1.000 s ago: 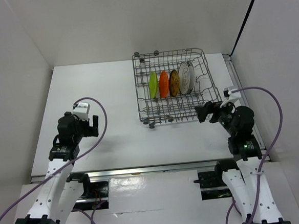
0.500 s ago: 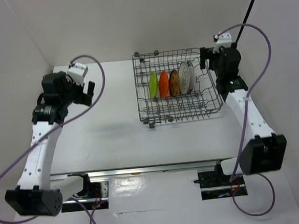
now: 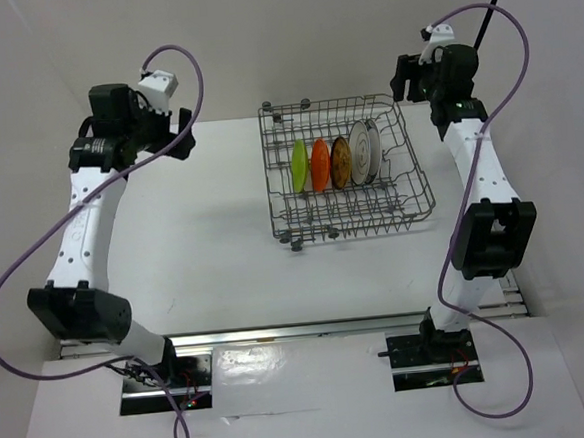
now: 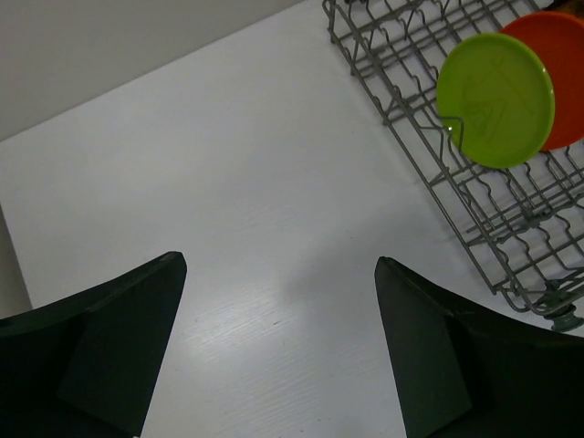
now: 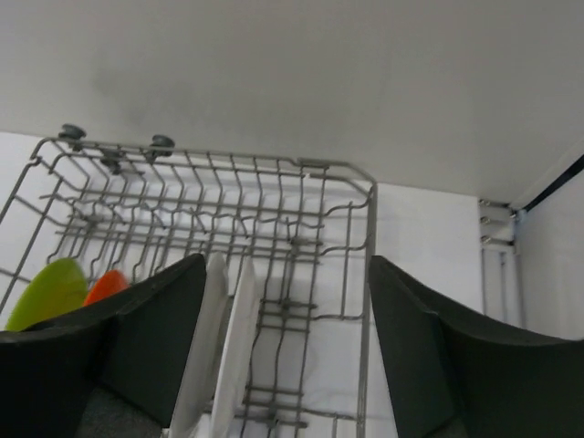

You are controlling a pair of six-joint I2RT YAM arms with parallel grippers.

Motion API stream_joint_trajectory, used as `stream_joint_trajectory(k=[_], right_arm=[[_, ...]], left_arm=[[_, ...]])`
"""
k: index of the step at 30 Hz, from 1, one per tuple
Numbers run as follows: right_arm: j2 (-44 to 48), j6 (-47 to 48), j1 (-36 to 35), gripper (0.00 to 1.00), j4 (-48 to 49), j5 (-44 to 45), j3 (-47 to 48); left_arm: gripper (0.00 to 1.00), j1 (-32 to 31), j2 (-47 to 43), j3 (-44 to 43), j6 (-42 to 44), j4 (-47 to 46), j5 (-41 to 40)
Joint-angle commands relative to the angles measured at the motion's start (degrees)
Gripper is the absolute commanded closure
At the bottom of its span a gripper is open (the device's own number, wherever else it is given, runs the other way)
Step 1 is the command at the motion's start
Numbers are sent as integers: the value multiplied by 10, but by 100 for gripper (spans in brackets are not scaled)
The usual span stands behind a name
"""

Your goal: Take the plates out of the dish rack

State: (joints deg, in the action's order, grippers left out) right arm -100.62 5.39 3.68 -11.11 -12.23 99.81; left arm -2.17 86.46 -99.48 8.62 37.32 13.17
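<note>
The plates (image 3: pixel 333 162) stand inside the dish rack (image 3: pixel 353 231).

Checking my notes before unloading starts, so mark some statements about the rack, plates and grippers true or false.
1. All plates stand on edge in the dish rack. True.
2. The lime green plate sits at the row's right end. False: it is at the left end, beside the orange plate.
3. The left gripper holds a plate. False: it is open and empty above the table.
4. The right gripper hangs open near the rack's far right corner. True.
</note>
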Motion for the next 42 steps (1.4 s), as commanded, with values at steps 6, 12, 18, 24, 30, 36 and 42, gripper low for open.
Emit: stream_joint_trajectory(k=[6,12,18,24,30,36,42], right_arm=[[-43,-93,1,33,-110,-84,-2],[-38,-116,-16,32,-80,-65,-66],[-64,-122,-32,42,-100,-23,-66],[-92,-136,-76,55,-106,97,-60],[-109,-129,-115,63,-111,237,-34],[-128,-129,-121,89,-135,253,-14],[-83,-100,-151,100,-123,321,5]], left_arm=[[5,-25,135,-93,-10,71,62],[7,-30,151,-82,-26,31,61],[8,-30,162,-82,-26,36,61],[8,-30,167,-77,-26,36,56],[8,-30,167,-71,-26,36,49],[8,-30,167,-66,-26,36,49],[2,-30,162,-66,-20,36,55]])
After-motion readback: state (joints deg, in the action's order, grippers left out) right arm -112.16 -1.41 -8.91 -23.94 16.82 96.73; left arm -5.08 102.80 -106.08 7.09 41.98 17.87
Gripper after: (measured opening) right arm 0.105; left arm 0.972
